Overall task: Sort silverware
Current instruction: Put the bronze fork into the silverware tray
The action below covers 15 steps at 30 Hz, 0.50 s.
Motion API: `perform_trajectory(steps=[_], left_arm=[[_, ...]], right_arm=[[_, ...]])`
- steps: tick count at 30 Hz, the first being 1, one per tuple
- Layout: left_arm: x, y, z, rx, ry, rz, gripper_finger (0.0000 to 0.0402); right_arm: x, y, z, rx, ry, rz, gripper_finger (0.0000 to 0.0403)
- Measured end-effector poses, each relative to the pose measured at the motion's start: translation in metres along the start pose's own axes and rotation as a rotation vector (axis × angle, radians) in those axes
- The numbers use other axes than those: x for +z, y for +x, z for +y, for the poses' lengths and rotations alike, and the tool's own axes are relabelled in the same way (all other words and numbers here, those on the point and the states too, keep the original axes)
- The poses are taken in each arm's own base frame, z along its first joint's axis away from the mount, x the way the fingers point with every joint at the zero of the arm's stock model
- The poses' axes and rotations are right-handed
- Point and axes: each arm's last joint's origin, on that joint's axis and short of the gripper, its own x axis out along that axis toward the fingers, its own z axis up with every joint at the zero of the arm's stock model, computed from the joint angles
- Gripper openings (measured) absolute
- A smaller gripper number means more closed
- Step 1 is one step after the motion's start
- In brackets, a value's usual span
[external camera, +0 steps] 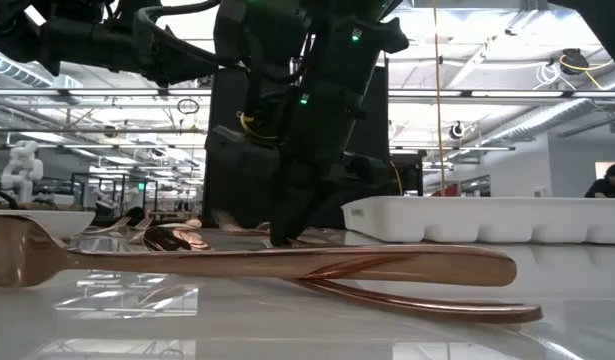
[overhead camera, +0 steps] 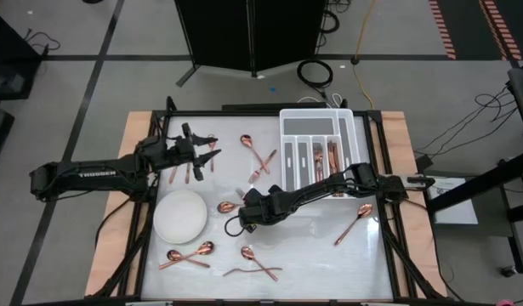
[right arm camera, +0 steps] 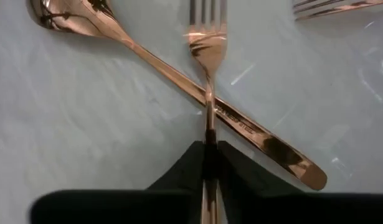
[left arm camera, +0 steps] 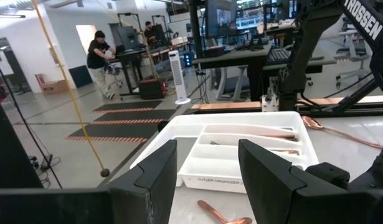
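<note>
1. Currently, the right hand (overhead camera: 247, 206) sits low over the middle of the desk (overhead camera: 321, 246), just beside the white plate (overhead camera: 179, 216).
2. In the right wrist view its two fingers (right arm camera: 238, 171) are pressed together on the handle of a fork (right arm camera: 207, 37); the fork's tines point away from the hand.
3. That fork lies across the handle of a spoon (right arm camera: 79, 15), the two forming a cross on the desk surface.
4. The left hand (overhead camera: 212, 154) is raised near the far left part of the desk, its fingers (left arm camera: 157, 171) standing apart with nothing between them.
5. The white tray (overhead camera: 316, 144) stands at the far right of the desk; several copper pieces (overhead camera: 332, 157) already lie in its long compartments.
6. Loose silverware remains spread over the desk: a pair of spoons (overhead camera: 186, 253) near the front left, a crossed fork and spoon (overhead camera: 254, 263) at the front centre, a single spoon (overhead camera: 355, 221) right of centre, and a spoon with a fork (overhead camera: 259, 157) between the left hand and the tray.
7. Further pieces (overhead camera: 193, 170) lie just below the left hand.
8. In the low view a fork (external camera: 267, 262) lies close to the camera across the desk.
9. In the room beyond, a person (left arm camera: 99, 59) stands at a workbench.
</note>
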Motion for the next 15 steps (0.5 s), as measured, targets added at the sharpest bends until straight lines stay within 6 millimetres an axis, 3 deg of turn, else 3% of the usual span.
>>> perform_trajectory(steps=[3, 10, 15], left_arm=[[0.0, 0.0, 0.0, 0.0, 0.0, 0.0, 0.0171], [0.0, 0.0, 0.0, 0.0, 0.001, 0.0, 0.0171], [0.0, 0.0, 0.0, 0.0, 0.008, 0.001, 0.0171]], right_arm=[[0.0, 0.0, 0.0, 0.0, 0.0, -0.001, 0.0009], [0.002, -0.004, -0.001, 0.01, 0.006, -0.001, 0.0013], [0.009, -0.019, -0.004, 0.024, 0.006, -0.022, 0.0009]])
